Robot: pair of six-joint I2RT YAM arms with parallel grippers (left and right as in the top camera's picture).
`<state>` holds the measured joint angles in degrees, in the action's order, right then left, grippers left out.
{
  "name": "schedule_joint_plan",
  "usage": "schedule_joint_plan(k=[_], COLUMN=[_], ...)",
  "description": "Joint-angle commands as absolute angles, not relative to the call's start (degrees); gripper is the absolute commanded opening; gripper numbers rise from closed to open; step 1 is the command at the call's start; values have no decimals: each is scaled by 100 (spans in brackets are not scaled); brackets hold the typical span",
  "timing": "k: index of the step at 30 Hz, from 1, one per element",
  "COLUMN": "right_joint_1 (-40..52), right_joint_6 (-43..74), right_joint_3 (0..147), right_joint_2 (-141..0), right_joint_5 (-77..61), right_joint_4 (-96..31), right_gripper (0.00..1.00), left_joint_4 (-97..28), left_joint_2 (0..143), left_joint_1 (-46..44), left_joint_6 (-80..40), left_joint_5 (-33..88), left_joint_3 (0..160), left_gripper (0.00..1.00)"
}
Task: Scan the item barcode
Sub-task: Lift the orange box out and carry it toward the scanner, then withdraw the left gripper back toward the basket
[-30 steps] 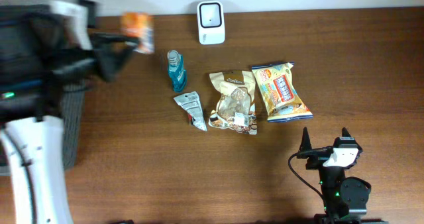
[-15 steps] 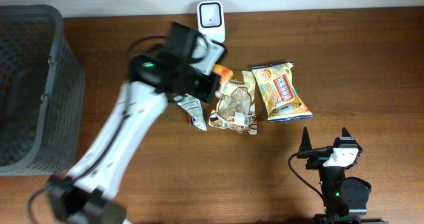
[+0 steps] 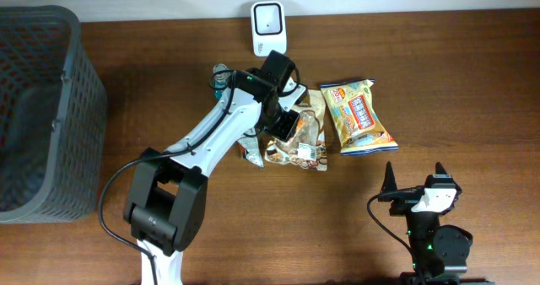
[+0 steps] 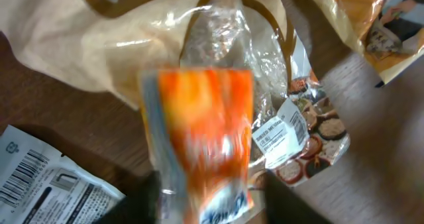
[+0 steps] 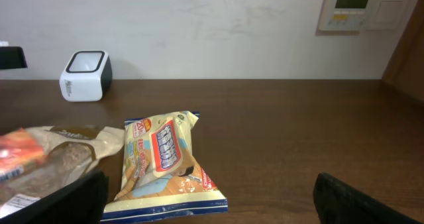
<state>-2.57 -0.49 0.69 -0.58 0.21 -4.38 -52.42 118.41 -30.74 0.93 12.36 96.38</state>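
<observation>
While the orange packet (image 4: pixel 204 141) shows blurred over the tan snack bag (image 4: pixel 99 52), its hold is unclear.
Its long axis runs straight out from the left gripper (image 3: pixel 283 123); I cannot tell whether those jaws clasp it or have let go. The scanner (image 3: pixel 268 28) stands just beyond. The right gripper (image 3: pixel 414 180), spread wide and empty, is well apart, so the left is nearer.

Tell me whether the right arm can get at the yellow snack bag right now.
Probably yes. The yellow snack bag lies on bare table ahead of the right arm, its fingers open, nothing between. The left arm hangs over the tan bag beside it.
</observation>
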Motion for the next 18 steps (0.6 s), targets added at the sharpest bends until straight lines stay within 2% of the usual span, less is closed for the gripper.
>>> schedule_joint_plan(k=[1, 3, 11, 18], right_joint_1=[-226, -226, -226, -226], right_joint_6=[-60, -60, -60, -60], right_joint_3=[32, 32, 32, 32], right_joint_2=[-21, -21, -21, -21], right_joint_5=[67, 67, 67, 69], right_joint_4=[-471, -471, -471, -471], right_gripper=[98, 98, 98, 98], left_joint_4=[-5476, -5714, -6657, -7522], left_joint_2=[11642, 11518, 10569, 9236], left_joint_1=[-3055, -3055, -2941, -2112], left_joint_6=[104, 104, 104, 58], left_joint_5=[1221, 1221, 1210, 1111], left_joint_3=[10079, 10398, 11281, 11281], left_gripper=[77, 98, 99, 99])
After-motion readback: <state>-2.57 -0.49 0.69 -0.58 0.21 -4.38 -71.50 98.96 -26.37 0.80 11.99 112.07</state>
